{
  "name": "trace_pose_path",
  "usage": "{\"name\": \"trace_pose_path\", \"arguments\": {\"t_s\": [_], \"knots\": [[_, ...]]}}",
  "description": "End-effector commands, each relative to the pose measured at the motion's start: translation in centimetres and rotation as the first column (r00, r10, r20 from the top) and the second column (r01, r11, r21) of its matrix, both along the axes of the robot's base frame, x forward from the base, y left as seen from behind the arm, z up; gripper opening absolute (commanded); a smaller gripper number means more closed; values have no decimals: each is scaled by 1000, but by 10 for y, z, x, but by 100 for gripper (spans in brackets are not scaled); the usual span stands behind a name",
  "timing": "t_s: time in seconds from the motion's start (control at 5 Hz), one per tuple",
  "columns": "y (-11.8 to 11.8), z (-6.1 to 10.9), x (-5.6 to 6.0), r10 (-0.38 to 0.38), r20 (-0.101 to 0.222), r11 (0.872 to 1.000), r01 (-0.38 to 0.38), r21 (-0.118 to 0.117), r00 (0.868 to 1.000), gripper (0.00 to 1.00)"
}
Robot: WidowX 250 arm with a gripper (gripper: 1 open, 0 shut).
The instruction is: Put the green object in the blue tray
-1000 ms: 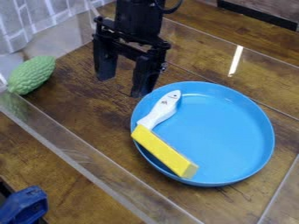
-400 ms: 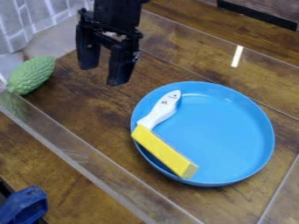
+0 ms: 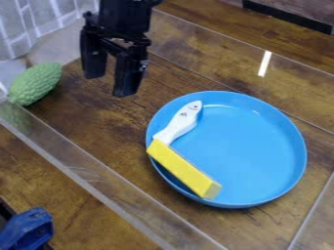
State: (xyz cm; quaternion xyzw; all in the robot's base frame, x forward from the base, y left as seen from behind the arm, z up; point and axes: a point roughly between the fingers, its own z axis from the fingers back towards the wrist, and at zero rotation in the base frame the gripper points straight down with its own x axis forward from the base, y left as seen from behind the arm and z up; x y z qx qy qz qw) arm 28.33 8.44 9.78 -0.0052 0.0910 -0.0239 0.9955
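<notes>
Single view, from above and in front of a dark wooden tabletop (image 3: 78, 176) under a glossy clear sheet. Landmark: blue tray (image 3: 268, 146), resting flat on the tabletop at right of centre.

Gripper (image 3: 109, 78): black, pointed straight down, up and to the left of the tray, clear of its rim. Jaws spread wide, nothing between them. Fingertips (image 3: 125, 88) above the wood; contact with the surface not determinable.

Green object (image 3: 35, 83): bumpy oval, lying far left of the tray near the tabletop's left edge, outside the tray. Left of the gripper, a strip of bare wood between the two; not touched by the jaws.

Yellow block (image 3: 183, 169): long and rectangular, lying inside the tray along its lower-left rim.

White item (image 3: 183, 119): small, elongated, with a dark spot near one end, inside the tray at its upper-left, just above the block; identity not determinable.

Blue item (image 3: 23, 231): partly cut off at the lower-left corner, well apart from the tray.

Bright glare streak (image 3: 267, 64) on the sheet, just above the tray.
</notes>
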Motion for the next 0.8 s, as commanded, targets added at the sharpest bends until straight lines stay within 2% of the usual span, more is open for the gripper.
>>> {"name": "trace_pose_path", "arguments": {"t_s": [0.0,0.2,0.6], "knots": [[14,6,-3,30,43,999,-30,11,999,100],[28,-1,-2,19,41,1000,-19,10,999,100],[65,-15,-1,6,62,1000,-7,18,998,100]]}}
